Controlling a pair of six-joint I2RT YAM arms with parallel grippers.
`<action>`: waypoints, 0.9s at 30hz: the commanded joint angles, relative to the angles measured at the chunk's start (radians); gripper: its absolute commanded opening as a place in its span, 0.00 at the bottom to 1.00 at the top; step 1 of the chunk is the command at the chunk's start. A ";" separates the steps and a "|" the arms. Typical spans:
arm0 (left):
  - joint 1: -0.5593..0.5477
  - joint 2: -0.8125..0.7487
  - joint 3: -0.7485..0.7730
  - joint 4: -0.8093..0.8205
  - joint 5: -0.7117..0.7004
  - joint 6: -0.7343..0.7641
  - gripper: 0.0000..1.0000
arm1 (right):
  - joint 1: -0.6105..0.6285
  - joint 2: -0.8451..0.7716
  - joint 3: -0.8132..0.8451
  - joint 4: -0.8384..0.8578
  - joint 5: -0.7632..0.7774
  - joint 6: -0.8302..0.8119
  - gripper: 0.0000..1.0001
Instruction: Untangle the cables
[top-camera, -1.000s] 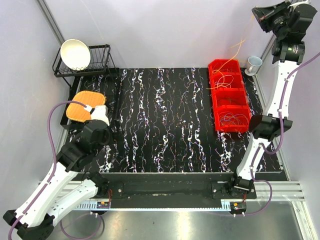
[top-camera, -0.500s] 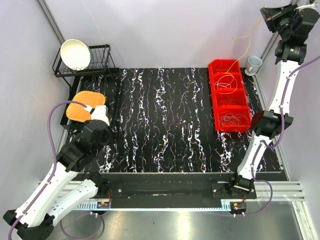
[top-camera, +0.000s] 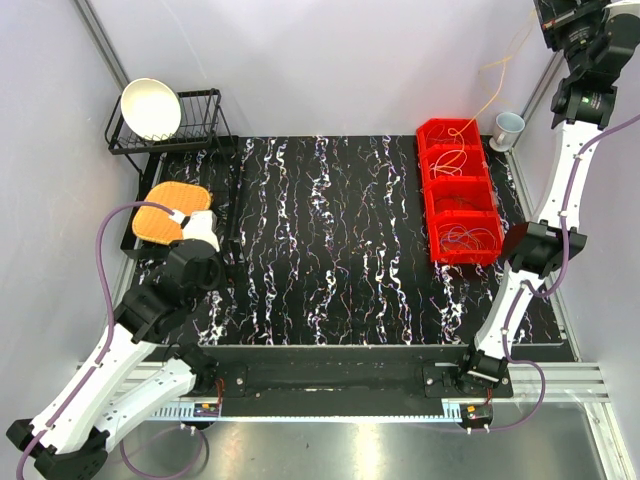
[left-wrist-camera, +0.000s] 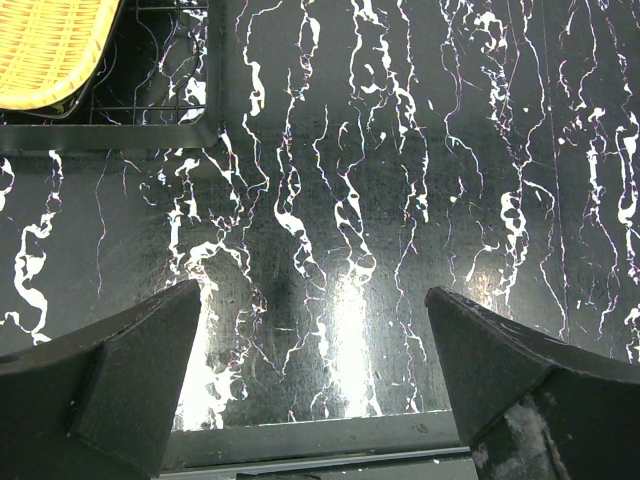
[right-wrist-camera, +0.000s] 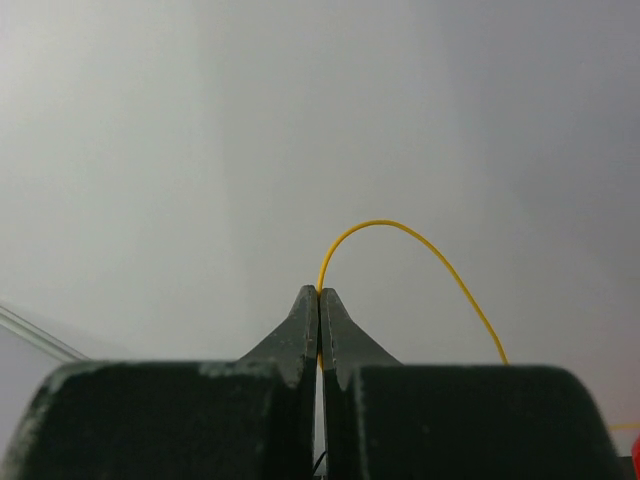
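A red bin (top-camera: 495, 205) with four compartments stands at the right of the black marbled table. It holds loose loops of thin cables (top-camera: 452, 160): yellow and orange in the far compartments, pale purple ones (top-camera: 468, 238) in the near one. My right gripper (top-camera: 552, 14) is raised high at the top right, shut (right-wrist-camera: 320, 293) on a yellow cable (right-wrist-camera: 425, 238). That cable (top-camera: 490, 98) hangs from it down into the far compartment. My left gripper (left-wrist-camera: 312, 290) is open and empty, well above the table's left side (top-camera: 203, 232).
A black wire dish rack (top-camera: 208, 128) holding a white bowl (top-camera: 150, 108) stands at the back left. A yellow woven basket (top-camera: 165, 210) lies in front of it, also in the left wrist view (left-wrist-camera: 50, 45). A pale cup (top-camera: 509, 126) stands to the right of the bin's far end.
My right gripper has risen and moved right toward the top corner, drawing the yellow cable up out of the bin. The left arm has not moved.
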 joint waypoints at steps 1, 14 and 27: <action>0.002 0.001 0.001 0.043 -0.001 0.002 0.99 | -0.004 -0.013 0.014 0.090 0.026 -0.010 0.00; 0.007 -0.001 0.003 0.043 0.002 0.007 0.99 | -0.004 -0.058 -0.234 0.131 -0.055 -0.081 0.00; 0.050 -0.030 -0.005 0.062 0.046 0.023 0.99 | -0.004 -0.428 -0.933 0.335 -0.049 -0.076 0.00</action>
